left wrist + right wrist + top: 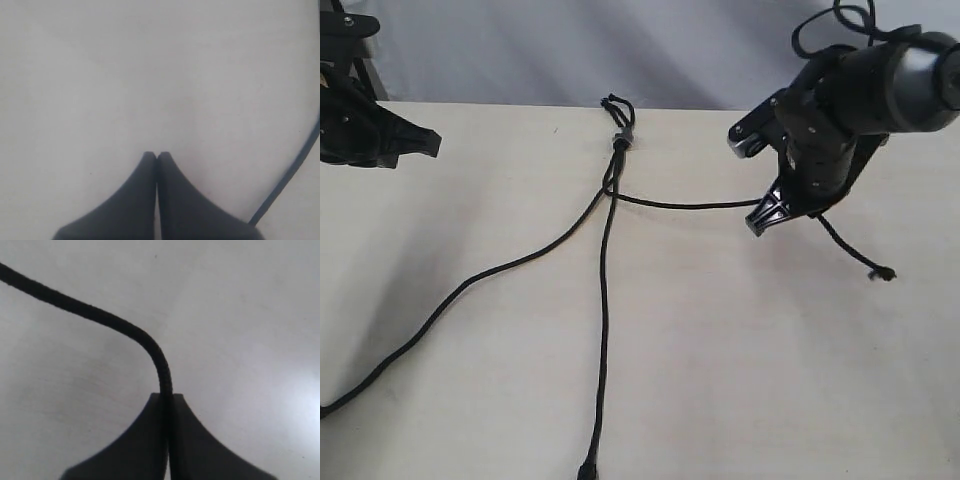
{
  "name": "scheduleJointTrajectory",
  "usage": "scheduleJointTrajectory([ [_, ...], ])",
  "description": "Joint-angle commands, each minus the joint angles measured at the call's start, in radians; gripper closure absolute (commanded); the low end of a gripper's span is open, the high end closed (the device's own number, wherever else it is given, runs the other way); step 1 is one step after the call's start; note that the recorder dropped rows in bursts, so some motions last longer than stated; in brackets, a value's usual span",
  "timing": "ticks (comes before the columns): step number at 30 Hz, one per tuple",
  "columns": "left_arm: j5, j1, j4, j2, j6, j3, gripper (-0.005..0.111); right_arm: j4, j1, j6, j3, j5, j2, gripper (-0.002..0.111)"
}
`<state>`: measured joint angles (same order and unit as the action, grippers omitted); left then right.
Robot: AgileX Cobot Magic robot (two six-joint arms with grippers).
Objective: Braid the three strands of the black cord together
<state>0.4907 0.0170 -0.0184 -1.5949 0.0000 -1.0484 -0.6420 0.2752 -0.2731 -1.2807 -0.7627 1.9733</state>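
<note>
One strand pinched in closed right pincer, left pincer closed, empty, well apart

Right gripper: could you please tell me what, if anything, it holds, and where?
The right gripper pinches one strand of the black cord partway along, short of its knotted tip.

Robot lab setup: bare pale table, plain grey backdrop
</note>
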Motion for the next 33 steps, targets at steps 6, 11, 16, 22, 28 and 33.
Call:
scheduleJointTrajectory([
  [6, -0.011, -0.004, -0.004, 0.002, 0.000, 0.006, 0.106, -0.009, -0.006, -0.007, 0.002, 0.012, 0.086, 0.109],
  [11, -0.011, -0.004, -0.004, 0.002, 0.000, 0.006, 0.106, -0.007, -0.006, -0.003, 0.002, -0.002, 0.093, 0.109],
  [16, -0.011, -0.004, -0.004, 0.002, 0.000, 0.006, 0.106, 0.047, -0.006, 0.016, 0.002, -0.002, 0.093, 0.109],
  [22, -0.011, -0.004, -0.004, 0.002, 0.000, 0.006, 0.106, 0.132, -0.006, 0.037, 0.002, -0.002, 0.093, 0.109],
  [28, -0.011, -0.004, 0.004, 0.002, 0.000, 0.006, 0.106, 0.151, -0.006, 0.017, 0.002, -0.020, 0.114, 0.108],
  [33, -0.004, -0.004, 0.004, 0.002, 0.000, 0.006, 0.106, 0.149, -0.003, -0.114, 0.002, -0.032, 0.125, 0.080],
])
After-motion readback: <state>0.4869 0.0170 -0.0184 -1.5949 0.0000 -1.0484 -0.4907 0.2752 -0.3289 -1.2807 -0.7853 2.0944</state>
